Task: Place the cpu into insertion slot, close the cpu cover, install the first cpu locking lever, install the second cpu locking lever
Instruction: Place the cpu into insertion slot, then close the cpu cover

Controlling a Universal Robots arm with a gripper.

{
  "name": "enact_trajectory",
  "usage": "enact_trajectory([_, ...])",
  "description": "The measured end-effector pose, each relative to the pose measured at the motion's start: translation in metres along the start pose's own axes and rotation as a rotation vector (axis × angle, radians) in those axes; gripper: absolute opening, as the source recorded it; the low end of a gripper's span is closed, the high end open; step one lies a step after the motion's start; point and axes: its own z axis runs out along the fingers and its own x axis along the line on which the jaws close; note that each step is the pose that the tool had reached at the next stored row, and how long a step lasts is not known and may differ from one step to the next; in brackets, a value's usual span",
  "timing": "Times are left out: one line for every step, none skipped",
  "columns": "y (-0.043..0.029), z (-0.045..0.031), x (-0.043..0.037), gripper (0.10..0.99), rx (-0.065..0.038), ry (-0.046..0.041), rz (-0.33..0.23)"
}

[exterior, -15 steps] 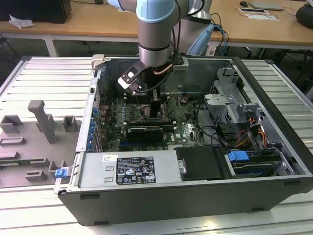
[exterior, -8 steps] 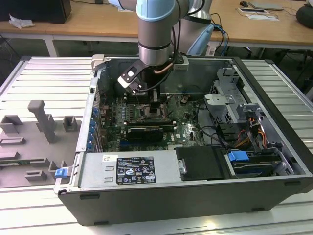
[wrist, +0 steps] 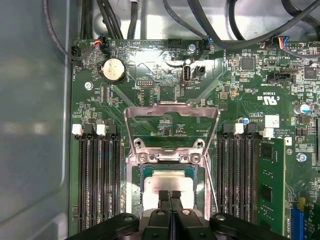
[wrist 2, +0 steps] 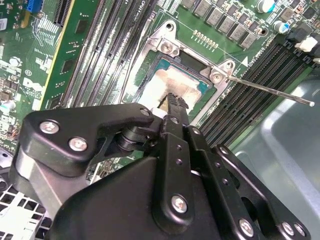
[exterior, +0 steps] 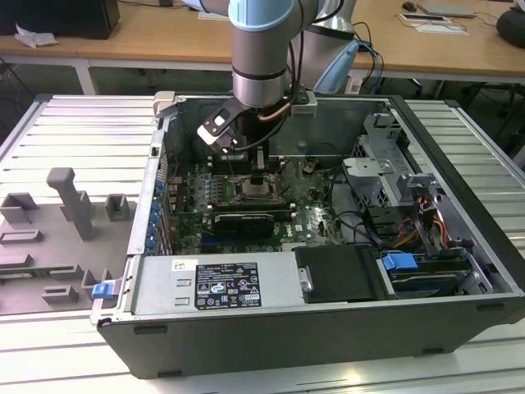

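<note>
The cpu (wrist: 167,181), a pale silvery square, lies flat in the insertion slot (wrist: 138,185) on the green motherboard; it also shows in the second wrist view (wrist 2: 167,85). The cpu cover (wrist: 172,108), a thin metal frame with a big window, is swung open and back from the slot on its hinge. A thin locking lever (wrist 2: 270,91) sticks out free beside the slot. My gripper (wrist: 170,194) hovers right over the cpu with its two black fingertips pressed together and nothing between them. In the exterior view the gripper (exterior: 257,176) reaches down into the open computer case.
Long black memory slots (wrist: 97,180) flank the socket on both sides. Black cables (wrist: 225,30) run along the case wall beyond the board. A drive cage (exterior: 385,164) and power supply (exterior: 217,283) crowd the case. Grey fixtures (exterior: 70,197) stand on the ribbed table at the exterior view's left.
</note>
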Motion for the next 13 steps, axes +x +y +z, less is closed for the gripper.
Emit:
enact_trajectory([0.0000,-0.0002,0.0000,0.110,0.000,-0.0001,0.000])
enact_trajectory([0.0000,-0.0004,0.0000,0.110,0.000,-0.0001,0.000])
enact_trajectory([0.0000,-0.0006,0.0000,0.110,0.000,-0.0002,0.000])
enact_trajectory([0.0000,-0.0007,0.0000,0.110,0.000,0.0000,0.000])
enact_trajectory([0.0000,-0.0009,0.0000,0.110,0.000,-0.0001,0.000])
enact_trajectory([0.0000,-0.0014,0.0000,0.110,0.000,-0.0004,0.000])
enact_trajectory([0.0001,-0.0021,0.0000,0.110,0.000,-0.0003,0.000])
enact_trajectory([0.0001,-0.0034,0.0000,0.110,0.000,-0.0002,0.000])
enact_trajectory([0.0002,-0.0048,0.0000,0.110,0.000,-0.0002,0.000])
enact_trajectory([0.0002,-0.0059,0.0001,0.110,0.000,-0.0002,0.000])
enact_trajectory([0.0003,-0.0074,0.0001,0.110,0.000,-0.0002,0.000])
enact_trajectory([0.0004,-0.0082,0.0001,0.110,0.000,-0.0003,0.000])
enact_trajectory([0.0004,-0.0090,0.0001,0.110,0.000,-0.0003,0.000])
